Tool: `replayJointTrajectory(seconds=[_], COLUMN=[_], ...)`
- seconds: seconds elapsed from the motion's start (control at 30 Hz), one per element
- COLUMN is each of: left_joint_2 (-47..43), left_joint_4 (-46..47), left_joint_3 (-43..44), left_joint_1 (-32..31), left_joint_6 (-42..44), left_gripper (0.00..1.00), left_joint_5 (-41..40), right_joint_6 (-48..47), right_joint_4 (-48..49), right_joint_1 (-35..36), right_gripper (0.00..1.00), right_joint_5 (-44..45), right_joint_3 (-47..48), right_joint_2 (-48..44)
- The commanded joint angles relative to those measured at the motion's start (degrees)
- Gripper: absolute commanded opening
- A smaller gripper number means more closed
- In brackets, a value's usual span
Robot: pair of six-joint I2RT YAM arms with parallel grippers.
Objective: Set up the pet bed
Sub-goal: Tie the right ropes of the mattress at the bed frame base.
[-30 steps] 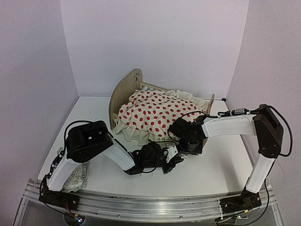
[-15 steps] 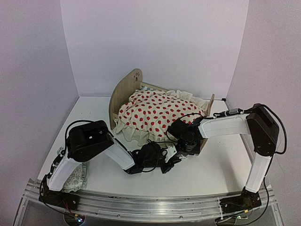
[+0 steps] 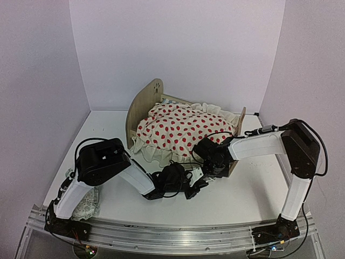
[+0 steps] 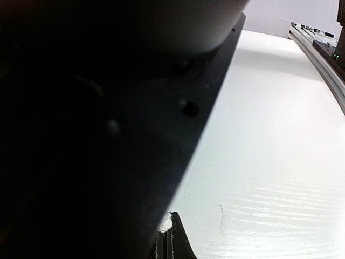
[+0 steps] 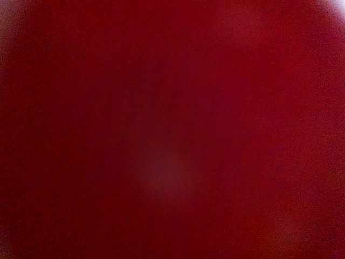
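Note:
The pet bed stands at the back middle, with its rounded headboard on the left and its low footboard on the right. The cream red-dotted blanket lies over it and hangs over the near side. A sliver of the striped mattress shows by the headboard. My right gripper is pressed against the blanket's near edge, with its fingers hidden. The right wrist view is filled with red. My left gripper lies low on the table in front of the bed, its fingertips together and empty.
The small green-patterned pillow lies at the near left by the left arm's base. A dark mass fills the left of the left wrist view, with white table on the right. White walls enclose the table on three sides.
My right gripper has moved a little down. The left arm has not moved.

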Motion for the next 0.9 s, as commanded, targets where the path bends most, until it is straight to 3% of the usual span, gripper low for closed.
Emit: replayJointTrajectory(seconds=[0.0, 0.6, 0.87], left_joint_2=[0.76, 0.3, -0.53], left_joint_4=[-0.93, -2.26, -2.1], left_joint_3=[2.19, 3.27, 2.46], left_joint_1=[-0.62, -0.62, -0.69], left_joint_6=[0.46, 0.42, 0.36], left_gripper=[0.0, 0.0, 0.0], left_joint_5=[0.59, 0.9, 0.9], right_joint_6=[-2.28, -0.46, 2.05], right_joint_4=[1.37, 1.07, 5.16], right_joint_1=[-0.29, -0.3, -0.26], right_gripper=[0.14, 0.14, 0.08], right_joint_5=[2.74, 4.32, 1.73], right_joint_3=[-1.96, -6.85, -8.97], right_joint_2=[-1.0, -1.06, 1.47])
